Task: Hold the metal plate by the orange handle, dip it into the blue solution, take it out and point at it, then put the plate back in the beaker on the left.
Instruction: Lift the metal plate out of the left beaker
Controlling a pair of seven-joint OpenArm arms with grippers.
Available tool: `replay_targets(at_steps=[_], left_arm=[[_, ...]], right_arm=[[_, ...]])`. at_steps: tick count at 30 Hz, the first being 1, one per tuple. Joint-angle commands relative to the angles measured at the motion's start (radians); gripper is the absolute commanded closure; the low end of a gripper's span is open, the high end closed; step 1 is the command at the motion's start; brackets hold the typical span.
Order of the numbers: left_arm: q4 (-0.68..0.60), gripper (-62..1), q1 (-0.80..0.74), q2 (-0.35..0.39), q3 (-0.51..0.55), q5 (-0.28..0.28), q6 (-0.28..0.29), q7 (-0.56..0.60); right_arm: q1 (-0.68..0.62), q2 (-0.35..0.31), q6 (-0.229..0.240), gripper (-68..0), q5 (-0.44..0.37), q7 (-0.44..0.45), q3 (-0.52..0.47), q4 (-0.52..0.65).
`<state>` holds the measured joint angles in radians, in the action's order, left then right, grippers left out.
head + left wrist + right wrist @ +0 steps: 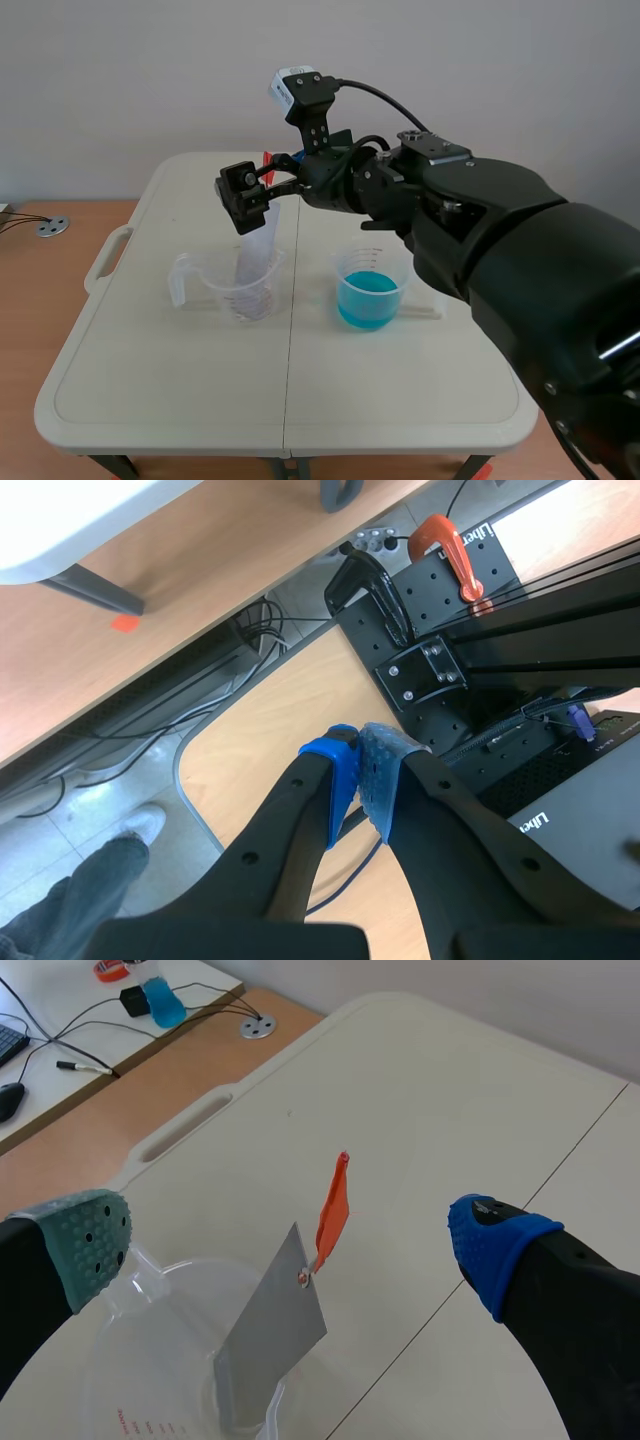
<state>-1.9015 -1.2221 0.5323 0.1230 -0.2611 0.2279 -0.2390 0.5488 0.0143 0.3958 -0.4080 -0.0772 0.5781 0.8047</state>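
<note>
A white counter is shown with two clear beakers. The metal plate is seen leaning, tilted, inside the left beaker, with its thin orange handle sticking up above the rim. The blue solution is held in the other beaker, just to the right. The right pincer is held released above the left beaker, one finger on each side of the handle, with nothing touched. The left pincer is clenched on nothing, below counter level.

The grasp appears to be the step in hand. The fingers should be centred on the handle, lowered a little, and closed on the orange part only, so the beaker is not tipped.
</note>
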Motion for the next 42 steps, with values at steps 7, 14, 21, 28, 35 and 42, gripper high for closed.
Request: replay_targets(at_steps=[7,14,21,28,35,42], left_arm=[[-0.007,-2.7,-0.016,0.000,0.001,-0.003,-0.001,0.005],[-0.007,-2.7,-0.016,0.000,0.001,-0.003,-0.001,0.006],[-0.007,-2.7,-0.016,0.000,0.001,-0.003,-0.001,0.006],[-0.007,-2.7,-0.016,0.000,0.001,-0.003,-0.001,0.006],[-0.007,-2.7,-0.016,0.000,0.001,-0.003,-0.001,0.006],[-0.007,-2.7,-0.010,0.000,0.001,-0.003,-0.001,0.006]], right_arm=[[0.062,0.037,0.018,-66.3,-0.011,0.016,0.000,-0.033],[0.063,0.047,0.060,-51.2,-0.011,0.016,0.000,-0.033],[0.063,0.047,0.061,-41.6,-0.011,0.014,0.000,-0.033],[0.058,0.047,0.061,-31.7,-0.011,0.016,0.000,-0.033],[0.055,0.047,0.061,-19.6,-0.011,0.016,0.000,-0.033],[0.052,0.047,0.062,-4.8,-0.011,0.016,0.000,-0.033]])
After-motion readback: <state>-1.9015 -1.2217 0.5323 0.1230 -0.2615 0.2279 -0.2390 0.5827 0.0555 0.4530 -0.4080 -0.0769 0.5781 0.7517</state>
